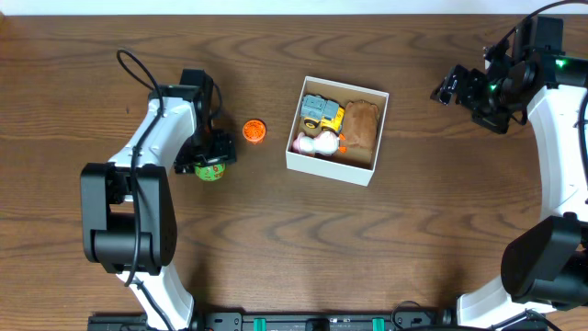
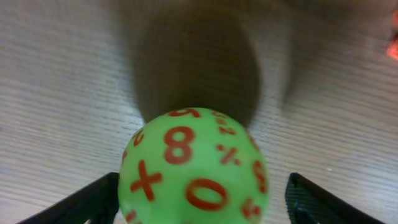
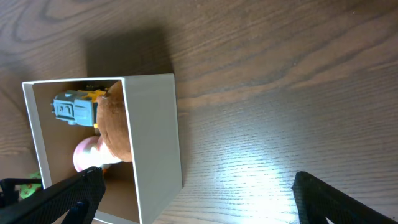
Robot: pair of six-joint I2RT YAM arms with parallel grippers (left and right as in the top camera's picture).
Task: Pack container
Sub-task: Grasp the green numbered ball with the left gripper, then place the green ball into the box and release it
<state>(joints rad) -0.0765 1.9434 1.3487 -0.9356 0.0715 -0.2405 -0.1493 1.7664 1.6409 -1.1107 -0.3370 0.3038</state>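
1. The left jaws stood open around a green ball (image 1: 210,170) on the bench (image 1: 413,239), one black tip on each side. In the left wrist view a narrow gap showed on the right side, so nothing was gripped yet.
2. The step in hand appeared to be picking up that ball. To do it well, the jaws should close across its widest part, level with the middle. A round body pinched high or low is likely to squirt out.
3. The ball (image 2: 196,168) looked smooth and slightly glossy, with red numerals and signs printed on it. I could not tell whether it was hard or soft, so a gentle squeeze seemed wise.
4. The box (image 1: 329,172) sat near the middle of the bench, well apart from the ball. Its walls were plain white card and its inside was brown.
5. It already held a blue-grey and yellow toy truck (image 1: 320,112), a brown plush piece (image 1: 361,124) and a pale pink-and-white figure (image 1: 317,142). Little floor was left, so the ball would need lowering in rather than dropping.
6. A small orange ridged disc (image 1: 254,131) lay between ball and box, on the likely carrying path, so the ball should be lifted over it.
7. The right jaws hung wide open and empty, beyond the box's far side.
8. The bench was dark wood grain, with a slight sheen.
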